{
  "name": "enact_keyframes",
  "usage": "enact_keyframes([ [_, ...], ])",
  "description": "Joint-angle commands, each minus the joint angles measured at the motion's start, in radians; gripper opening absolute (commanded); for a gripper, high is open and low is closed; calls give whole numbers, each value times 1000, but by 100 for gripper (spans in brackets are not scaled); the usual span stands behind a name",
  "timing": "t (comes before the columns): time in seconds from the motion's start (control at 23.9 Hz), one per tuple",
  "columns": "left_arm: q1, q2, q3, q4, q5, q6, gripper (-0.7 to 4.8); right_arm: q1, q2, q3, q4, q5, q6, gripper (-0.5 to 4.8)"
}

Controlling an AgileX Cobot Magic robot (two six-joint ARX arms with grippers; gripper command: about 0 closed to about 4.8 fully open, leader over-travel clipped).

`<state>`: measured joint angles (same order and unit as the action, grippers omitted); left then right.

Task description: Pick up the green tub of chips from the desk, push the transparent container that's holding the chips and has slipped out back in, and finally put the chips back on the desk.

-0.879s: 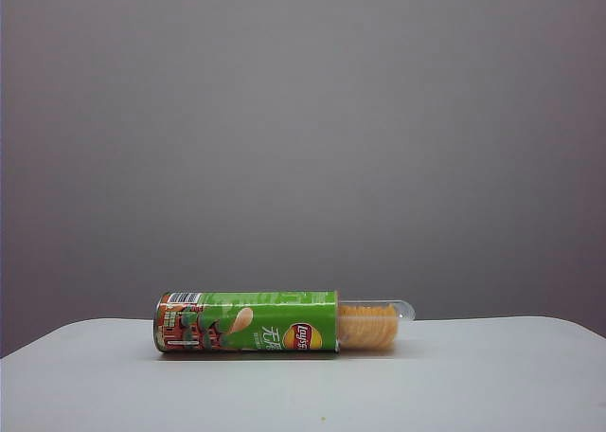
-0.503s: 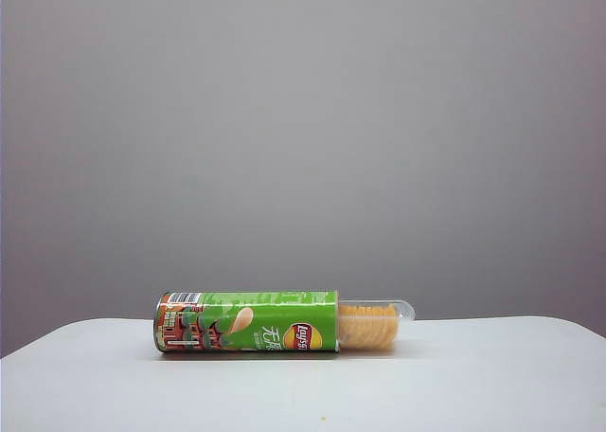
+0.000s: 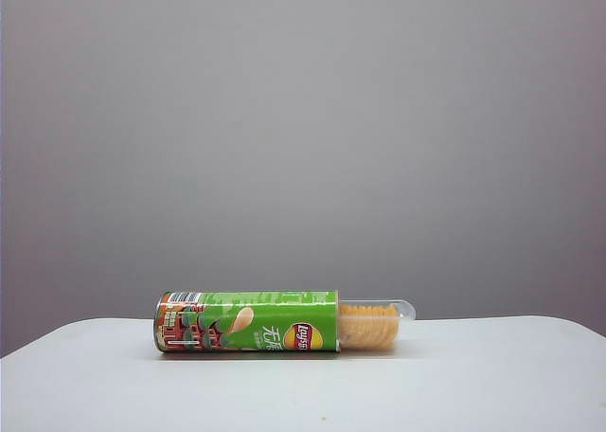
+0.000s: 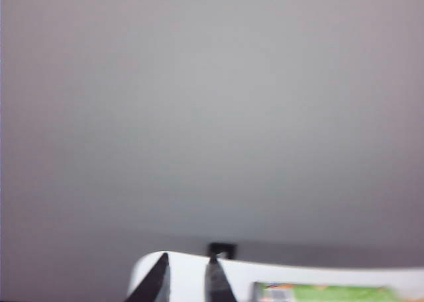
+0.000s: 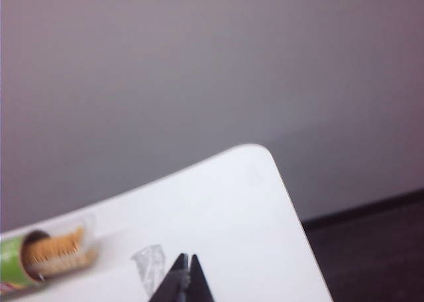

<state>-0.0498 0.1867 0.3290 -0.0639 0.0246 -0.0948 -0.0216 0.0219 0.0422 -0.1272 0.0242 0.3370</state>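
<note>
The green tub of chips (image 3: 246,321) lies on its side on the white desk (image 3: 473,375). The transparent container (image 3: 377,323) sticks out of its right end, and the chips (image 3: 367,327) show through it. Neither gripper appears in the exterior view. In the left wrist view my left gripper (image 4: 187,262) is open, with bare desk between its dark fingertips (image 4: 161,265), and the tub (image 4: 324,293) lies off to one side. My right gripper (image 5: 187,259) is shut and holds nothing. It hovers over the desk (image 5: 232,202), apart from the tub's open end (image 5: 13,269) and the container (image 5: 59,248).
A small scrap of clear plastic (image 5: 150,265) shows beside the right fingertips. A small dark square object (image 4: 222,250) sits at the desk's far edge. The desk corner (image 5: 262,153) drops off to dark floor (image 5: 371,249). A plain grey wall stands behind.
</note>
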Motion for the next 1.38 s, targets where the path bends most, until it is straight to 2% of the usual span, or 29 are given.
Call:
enact_keyframes([
  [0.04, 0, 142, 82, 21, 6, 153, 72, 0, 49, 64, 21, 5, 6, -6],
  [0.21, 0, 459, 271, 73, 238, 442, 72, -18, 245, 147, 84, 4, 6, -6],
  [0.29, 0, 599, 366, 75, 311, 508, 72, -42, 344, 177, 122, -38, 6, -6],
  [0.38, 0, 744, 468, 73, 355, 513, 72, -81, 476, 228, 164, -113, 3, -6],
  [0.46, -1, 885, 567, 73, 419, 563, 73, -134, 638, 306, 201, -237, -12, -6],
  [0.5, -1, 972, 623, 73, 456, 620, 90, -166, 736, 363, 208, -328, -26, -6],
  [0.63, -2, 1139, 721, 53, 524, 757, 90, -221, 994, 539, 207, -530, -61, -6],
  [0.71, -2, 1214, 769, 5, 541, 847, 91, -228, 1092, 615, 207, -575, -61, -6],
  [0.75, -2, 1273, 811, -58, 541, 941, 94, -228, 1191, 697, 207, -612, -77, -6],
  [0.84, -2, 1359, 872, -148, 541, 1050, 98, -226, 1304, 789, 206, -677, -92, -6],
  [0.92, -2, 1450, 942, -226, 541, 1102, 156, -222, 1397, 859, 204, -735, -95, -6],
  [1.01, -2, 1536, 1007, -278, 541, 1120, 218, -220, 1479, 906, 200, -760, -100, -6],
  [1.09, -11, 1630, 1093, -352, 541, 1121, 226, -220, 1536, 923, 206, -763, -103, -6],
  [1.13, -17, 1674, 1139, -404, 542, 1132, 253, -220, 1553, 923, 212, -762, -106, -6],
  [1.26, -40, 1824, 1300, -571, 542, 1178, 422, -220, 1612, 923, 215, -796, -117, -6],
  [1.38, -83, 1934, 1423, -682, 444, 1227, 477, -220, 1654, 923, 202, -856, -120, -6],
])
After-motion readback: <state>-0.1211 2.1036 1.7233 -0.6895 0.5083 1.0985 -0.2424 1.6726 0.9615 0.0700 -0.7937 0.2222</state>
